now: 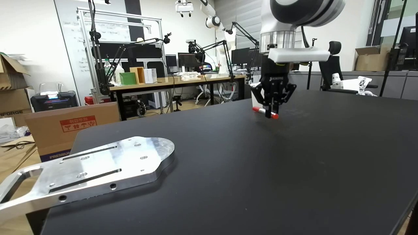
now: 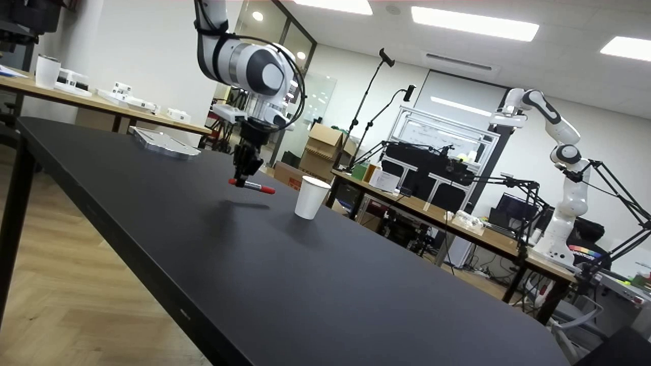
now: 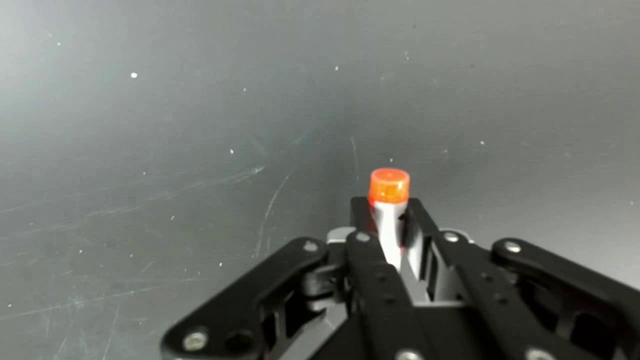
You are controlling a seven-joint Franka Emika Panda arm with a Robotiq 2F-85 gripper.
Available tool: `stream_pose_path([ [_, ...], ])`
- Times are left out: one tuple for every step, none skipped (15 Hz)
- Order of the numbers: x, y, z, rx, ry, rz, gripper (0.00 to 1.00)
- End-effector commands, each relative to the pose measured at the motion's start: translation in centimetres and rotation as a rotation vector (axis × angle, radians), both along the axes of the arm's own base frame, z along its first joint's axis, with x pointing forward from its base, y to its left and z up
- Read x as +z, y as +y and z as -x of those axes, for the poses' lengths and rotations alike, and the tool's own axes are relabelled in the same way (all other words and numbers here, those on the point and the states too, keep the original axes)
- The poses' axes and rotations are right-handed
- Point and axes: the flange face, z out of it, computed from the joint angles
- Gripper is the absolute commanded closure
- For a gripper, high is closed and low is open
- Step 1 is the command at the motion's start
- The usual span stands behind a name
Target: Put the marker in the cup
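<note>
A: Status?
B: Pick's done, I'd say; carry is the step rn. The pincer [image 3: 389, 207] is clamped on the marker [image 2: 254, 186], nearer the end away from the cup [image 2: 310, 199]. Marker's up off the desk [image 2: 356, 284], roughly level, 1 red end twd the cup, near it, not touching.
A: Next?
B: Prob raise it past the rim, turn it end-down, centre over the mouth, let go. If level, it'd likely hit the rim & tip the cup.
A: Any text?
B: Carton [image 1: 73, 138] in an exterior view: red label [image 1: 78, 124] w/ Korean, 취급주의 (handle w/ care), plus PREMIUM lower down. 2nd box [image 1: 13, 101] there: ends in FORGE, start cut off. Lettering on the pincer body prob says Robotiq, too blurry to swear to. Whiteboard [image 1: 72, 37] scribbles: can't read. None seen on marker or cup.
</note>
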Motion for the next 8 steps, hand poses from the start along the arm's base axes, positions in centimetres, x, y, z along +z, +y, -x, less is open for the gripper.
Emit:
stream_pose_path([
  [4.4,-2.8,-1.6,-0.137,0.05,-0.08,0.95],
  [5.3,-3.7,-2.0,-0.167,0.075,-0.112,0.95],
  [6.1,-4.8,-2.4,-0.197,0.102,-0.144,0.95],
  [6.8,-5.9,-2.8,-0.231,0.126,-0.177,0.95],
  [7.5,-6.7,-3.2,-0.262,0.151,-0.213,0.95],
  [8.1,-7.8,-3.6,-0.296,0.174,-0.249,0.95],
  [8.6,-8.6,-4.0,-0.322,0.2,-0.292,0.95],
  [8.8,-9.3,-4.2,-0.344,0.234,-0.33,0.95],
])
